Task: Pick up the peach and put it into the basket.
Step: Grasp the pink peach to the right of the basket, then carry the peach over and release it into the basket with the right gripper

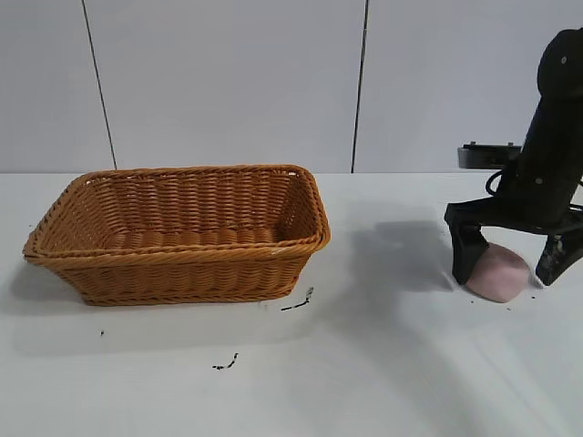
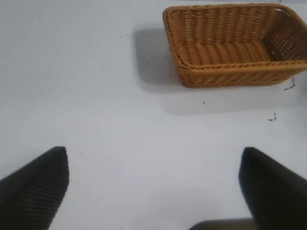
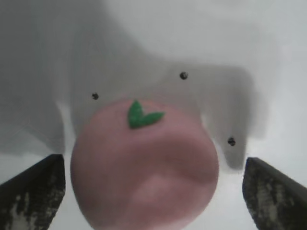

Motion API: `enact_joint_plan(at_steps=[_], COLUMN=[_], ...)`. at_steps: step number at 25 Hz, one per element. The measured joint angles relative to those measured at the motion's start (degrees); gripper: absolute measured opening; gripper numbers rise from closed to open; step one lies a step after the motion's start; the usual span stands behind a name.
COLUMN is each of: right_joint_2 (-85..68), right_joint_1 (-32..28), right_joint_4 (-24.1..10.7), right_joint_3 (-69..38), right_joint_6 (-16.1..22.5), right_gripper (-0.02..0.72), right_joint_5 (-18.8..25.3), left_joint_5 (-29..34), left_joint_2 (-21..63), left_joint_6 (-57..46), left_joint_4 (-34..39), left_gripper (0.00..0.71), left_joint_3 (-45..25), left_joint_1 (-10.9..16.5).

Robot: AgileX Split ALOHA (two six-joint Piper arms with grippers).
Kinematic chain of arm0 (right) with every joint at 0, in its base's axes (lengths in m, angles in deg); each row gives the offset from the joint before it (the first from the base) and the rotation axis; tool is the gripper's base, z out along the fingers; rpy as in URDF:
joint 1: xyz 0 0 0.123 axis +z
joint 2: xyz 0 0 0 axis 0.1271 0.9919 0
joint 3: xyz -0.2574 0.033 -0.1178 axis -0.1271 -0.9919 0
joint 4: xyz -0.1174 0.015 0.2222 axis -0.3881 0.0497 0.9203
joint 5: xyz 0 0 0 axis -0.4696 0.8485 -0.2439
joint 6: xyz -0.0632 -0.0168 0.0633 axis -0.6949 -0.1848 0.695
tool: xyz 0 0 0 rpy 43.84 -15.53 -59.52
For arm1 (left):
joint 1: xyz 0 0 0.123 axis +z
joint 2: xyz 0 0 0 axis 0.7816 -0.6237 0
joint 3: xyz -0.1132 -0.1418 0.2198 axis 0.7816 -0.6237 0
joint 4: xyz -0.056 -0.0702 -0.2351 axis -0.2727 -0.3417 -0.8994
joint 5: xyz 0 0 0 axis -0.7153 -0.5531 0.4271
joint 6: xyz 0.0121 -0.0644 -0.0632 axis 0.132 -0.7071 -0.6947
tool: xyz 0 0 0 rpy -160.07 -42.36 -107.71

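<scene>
The dull-pink peach [image 1: 498, 272] lies on the white table at the right; in the right wrist view the peach [image 3: 144, 167] shows a small green leaf on top. My right gripper [image 1: 510, 264] is lowered over it, open, with one finger on each side and small gaps to the fruit; the right gripper [image 3: 152, 191] straddles it. The orange-brown wicker basket [image 1: 182, 232] stands at the left, empty; it also shows in the left wrist view [image 2: 235, 45]. My left gripper [image 2: 153, 184] is open and empty, over bare table away from the basket, and is out of the exterior view.
Small dark specks [image 1: 299, 300] lie on the table in front of the basket's right corner, and more [image 1: 225, 363] nearer the front. Open white table lies between basket and peach.
</scene>
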Motion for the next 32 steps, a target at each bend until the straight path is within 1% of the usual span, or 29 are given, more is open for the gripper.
enact_joint_plan(at_steps=[1,2,4,6,8,9,10,12,15,20,24,27,30,32], right_joint_2=[0.0,0.0,0.0,0.0,-0.12,-0.42,-0.78,-1.87,-4.39,-9.84,-10.9,-10.9,-10.77,-10.58], right_joint_1=[0.0,0.0,0.0,0.0,0.0,0.0,0.0,0.0,0.0,0.0,0.0,0.0,0.08,0.96], right_joint_4=[0.0,0.0,-0.05,-0.18,-0.2,-0.2,-0.2,-0.2,-0.3,0.48,0.61,0.84,2.73,3.28], right_joint_3=[0.0,0.04,0.11,0.12,0.3,0.37,0.37,0.65,2.88,11.86,20.88,26.15,30.92,34.15], right_joint_6=[0.0,0.0,0.0,0.0,0.0,0.0,0.0,0.0,0.0,0.0,0.0,0.0,0.2,0.36], right_gripper=[0.641,0.579,0.418,0.221,0.08,0.032,0.005,-0.008,-0.008,-0.008,-0.008,-0.008,-0.008,-0.008], right_joint_5=[-0.06,-0.18,-0.23,-0.32,-0.25,-0.07,0.19,1.13,4.36,13.41,18.92,20.17,20.1,20.14], left_joint_5=[0.0,0.0,0.0,0.0,0.0,0.0,0.0,0.0,0.0,0.0,0.0,0.0,0.0,0.0], left_joint_2=[0.0,0.0,0.0,0.0,0.0,0.0,0.0,0.0,0.0,0.0,0.0,0.0,0.0,0.0], left_joint_6=[0.0,0.0,0.0,0.0,0.0,0.0,0.0,0.0,0.0,0.0,0.0,0.0,0.0,0.0], left_joint_4=[0.0,0.0,0.0,0.0,0.0,0.0,0.0,0.0,0.0,0.0,0.0,0.0,0.0,0.0], left_gripper=[0.693,0.693,0.693,0.693,0.693,0.693,0.693,0.693,0.693,0.693,0.693,0.693,0.693,0.693], left_joint_3=[0.0,0.0,0.0,0.0,0.0,0.0,0.0,0.0,0.0,0.0,0.0,0.0,0.0,0.0], left_joint_1=[0.0,0.0,0.0,0.0,0.0,0.0,0.0,0.0,0.0,0.0,0.0,0.0,0.0,0.0])
